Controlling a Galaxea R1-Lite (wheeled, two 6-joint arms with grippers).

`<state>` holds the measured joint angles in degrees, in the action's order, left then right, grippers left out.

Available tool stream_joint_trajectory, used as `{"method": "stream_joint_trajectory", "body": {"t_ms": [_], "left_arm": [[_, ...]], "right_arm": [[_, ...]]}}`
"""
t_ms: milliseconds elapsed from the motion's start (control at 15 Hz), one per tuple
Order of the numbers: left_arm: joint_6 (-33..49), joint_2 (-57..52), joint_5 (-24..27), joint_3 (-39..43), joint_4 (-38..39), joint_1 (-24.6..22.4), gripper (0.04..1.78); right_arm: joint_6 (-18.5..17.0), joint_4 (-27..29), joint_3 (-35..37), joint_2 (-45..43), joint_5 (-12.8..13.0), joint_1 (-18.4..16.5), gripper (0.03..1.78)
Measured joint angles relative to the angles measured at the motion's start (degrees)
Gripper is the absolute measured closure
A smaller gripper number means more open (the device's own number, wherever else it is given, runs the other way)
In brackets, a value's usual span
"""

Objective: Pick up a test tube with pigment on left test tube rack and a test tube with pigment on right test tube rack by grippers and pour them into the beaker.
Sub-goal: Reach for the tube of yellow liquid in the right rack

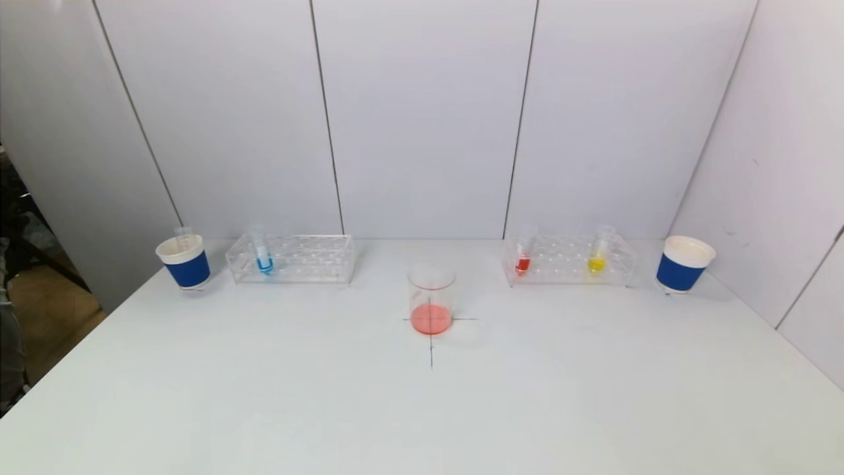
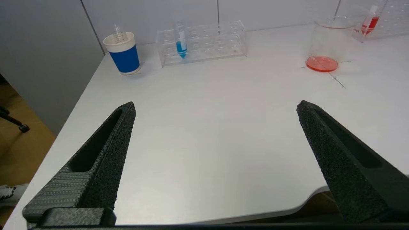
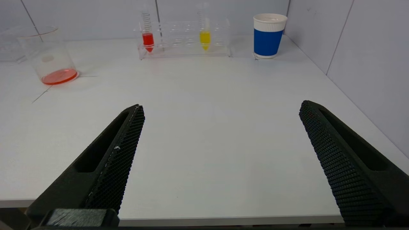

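Blue tube (image 1: 263, 257) upright in the left rack (image 1: 291, 258), at that rack's left end. Left rack sits along the far edge of the surface (image 1: 422, 409), toward the far-left corner. Red tube (image 1: 523, 254) upright at the left end of the right rack (image 1: 570, 260); yellow tube (image 1: 599, 254) upright further right in the same rack. Right rack also along the far edge, toward the far-right corner.

Beaker (image 1: 431, 299) stands between the two racks, nearer the middle of the surface, on a drawn cross mark (image 1: 432, 343). Shallow layer of orange-red liquid in its bottom.

Left cup (image 1: 184, 261), blue band, white rim, just beside the left rack at the far-left corner; a clear empty tube (image 1: 182, 236) stands in it. Right cup (image 1: 683, 263), same type, just beside the right rack at the far-right corner.

Left gripper (image 2: 216, 107): fingers (image 2: 108, 150) spread wide, released, nothing between them. It sits over the near edge of the surface, left side. Blue tube well apart from it, across the surface at the far edge.

Right gripper (image 3: 221, 107): fingers (image 3: 116, 153) likewise spread wide, grasping nothing, over the near edge, right side. Red and yellow tubes well apart from it at the far edge; beaker off to its left, also clear of the fingers.

Neither arm appears in the head view.
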<state>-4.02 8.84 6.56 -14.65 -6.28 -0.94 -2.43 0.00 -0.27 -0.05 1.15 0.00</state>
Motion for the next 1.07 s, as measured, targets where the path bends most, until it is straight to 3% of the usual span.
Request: {"method": "stream_joint_trajectory", "body": {"t_ms": [400, 667, 1067], "left_arm": [[-0.90, -8.22, -1.60, 7.30, -0.44, 0.76, 0.06], [-1.60, -8.86, -2.90, 13.36, 8.47, 0.78, 0.06], [1.33, -8.86, -6.56, 14.63, 6.06, 0.78, 0.06]], "right_arm": [[0.01, 0.00, 0.00, 0.00, 0.00, 0.00, 0.05], [0.00, 0.00, 0.00, 0.00, 0.00, 0.00, 0.05], [0.01, 0.00, 0.00, 0.00, 0.00, 0.00, 0.05]]}}
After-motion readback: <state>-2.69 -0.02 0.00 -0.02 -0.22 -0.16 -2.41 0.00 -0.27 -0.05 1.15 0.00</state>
